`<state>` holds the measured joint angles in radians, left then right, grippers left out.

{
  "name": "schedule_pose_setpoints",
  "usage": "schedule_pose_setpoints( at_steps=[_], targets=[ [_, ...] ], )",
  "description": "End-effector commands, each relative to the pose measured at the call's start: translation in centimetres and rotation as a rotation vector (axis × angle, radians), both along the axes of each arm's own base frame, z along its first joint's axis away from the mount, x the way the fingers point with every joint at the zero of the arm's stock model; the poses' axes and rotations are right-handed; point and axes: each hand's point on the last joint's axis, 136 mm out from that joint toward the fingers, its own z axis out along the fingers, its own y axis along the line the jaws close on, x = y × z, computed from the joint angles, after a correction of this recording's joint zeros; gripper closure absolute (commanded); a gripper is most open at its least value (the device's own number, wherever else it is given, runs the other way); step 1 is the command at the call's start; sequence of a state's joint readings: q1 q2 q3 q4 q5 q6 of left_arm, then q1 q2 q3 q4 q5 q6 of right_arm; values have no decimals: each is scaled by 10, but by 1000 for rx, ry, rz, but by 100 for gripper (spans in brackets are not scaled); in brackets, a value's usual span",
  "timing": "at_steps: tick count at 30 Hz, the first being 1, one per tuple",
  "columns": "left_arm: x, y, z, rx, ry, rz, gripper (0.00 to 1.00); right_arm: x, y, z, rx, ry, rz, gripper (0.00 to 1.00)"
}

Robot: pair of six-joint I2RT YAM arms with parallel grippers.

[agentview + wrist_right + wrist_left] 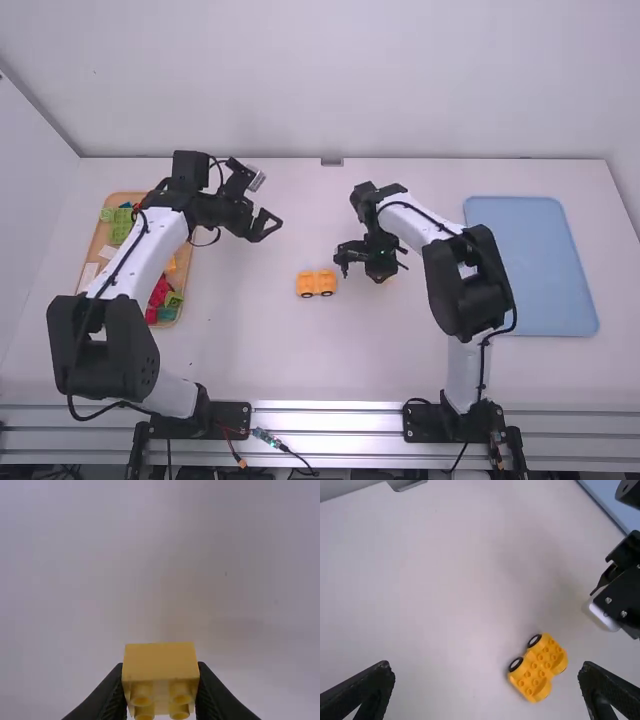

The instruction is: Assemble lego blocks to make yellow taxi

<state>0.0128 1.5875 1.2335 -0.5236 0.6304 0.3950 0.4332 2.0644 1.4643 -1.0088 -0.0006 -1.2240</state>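
Adding bodywork is the likely step: the right tool (160, 665) clamps a yellow block (159, 655), the left tool (486, 665) stands wide, and the wheeled base (554, 668) rests on the desk (240, 345); next, set the yellow block down beside it.

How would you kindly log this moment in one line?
Right hand: gripping yellow block | left hand: open, empty | yellow wheeled base: on table, studs uncovered | taxi: unfinished
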Motion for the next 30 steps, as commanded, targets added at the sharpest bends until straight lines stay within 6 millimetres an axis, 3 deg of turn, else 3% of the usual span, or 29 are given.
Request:
schedule_pose_setpoints(
  at_steps=[1,8,15,22,23,24,26,28,30],
  targets=[
    [3,0,12,7,-41,-15,1,-5,1,-9,-25,21,33,100],
    [2,5,10,15,-27,-2,1,-16,13,-19,-16,28,54,100],
    [1,8,8,22,-15,8,1,-20,13,-36,-58,-15,49,100],
    [-1,6,7,23,-10,3,1,-18,18,-39,-52,-39,33,100],
    [-1,6,6,28,-10,2,1,-17,17,-39,-51,-40,28,84],
    [-3,6,5,40,-17,-18,1,-16,17,-39,-48,-46,25,46],
    [-4,6,4,49,-21,-31,1,-15,17,-40,-47,-49,23,11],
    [-4,5,4,49,-21,-33,1,-14,17,-40,-46,-51,21,1],
    [-4,6,2,51,-28,-36,1,-12,15,-38,-46,-53,16,1]
  ],
)
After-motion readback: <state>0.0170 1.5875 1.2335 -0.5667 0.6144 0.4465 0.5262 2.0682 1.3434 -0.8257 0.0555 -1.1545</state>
